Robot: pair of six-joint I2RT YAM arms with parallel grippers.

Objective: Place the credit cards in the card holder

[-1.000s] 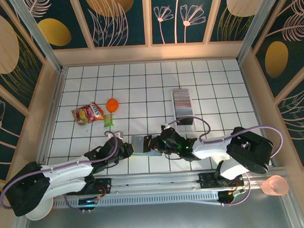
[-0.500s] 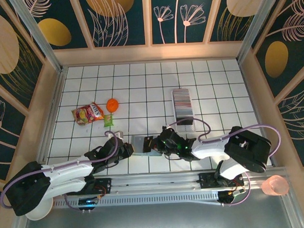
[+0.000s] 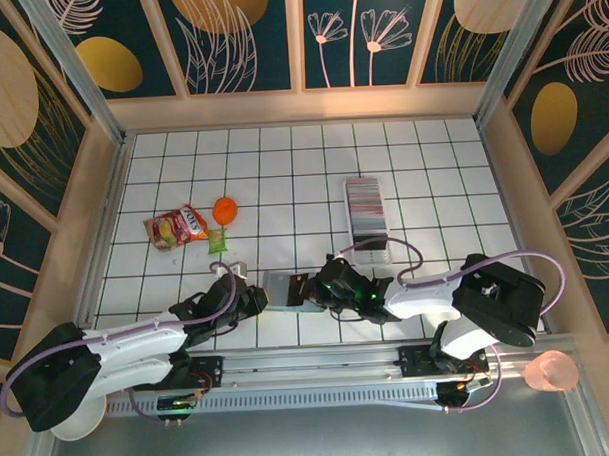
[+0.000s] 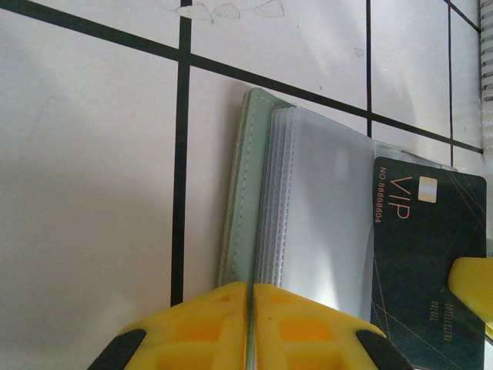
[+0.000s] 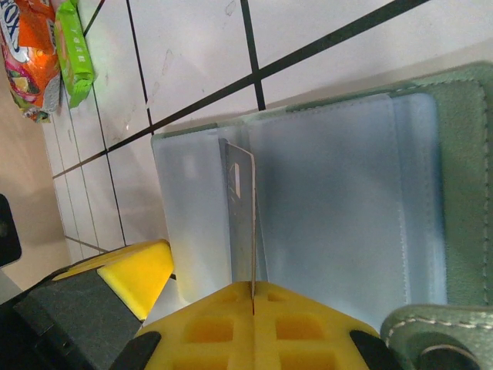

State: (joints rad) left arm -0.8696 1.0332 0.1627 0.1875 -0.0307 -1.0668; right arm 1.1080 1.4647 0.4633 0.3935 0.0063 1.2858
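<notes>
Left fingers: the left gripper [image 4: 250,297] has its yellow pads pressed together on the near edge of the sage-green folding card holder [image 4: 237,208]. They pinch the cover and the ends of the inner leaves.
Right fingers: the right gripper [image 5: 253,299] is clamped on a dark rectangular plastic VIP card [image 5: 248,208], which its own wrist camera sees edge-on.
Card end: the free end of the card rests on the clear plastic sleeves [image 5: 339,185], at a seam between two leaves. Whether it is inside a pocket cannot be told.
Card holder: it lies open on the white tiled table [image 3: 282,159] near the front edge, between the two grippers. Its clasp tab [image 5: 431,339] is just beside the right fingers.
Other credit cards: a striped row of thin grey, white and pinkish credit cards [image 3: 367,204] stands in a long clear tray [image 3: 349,201], farther back and apart from the holder.
Left of the table: a red-orange snack packet [image 3: 176,227], a small green sachet [image 3: 217,240] and a round orange disc [image 3: 225,209] lie near each other.
Off the table: a pink cup [image 3: 550,372] stands at the front right.
</notes>
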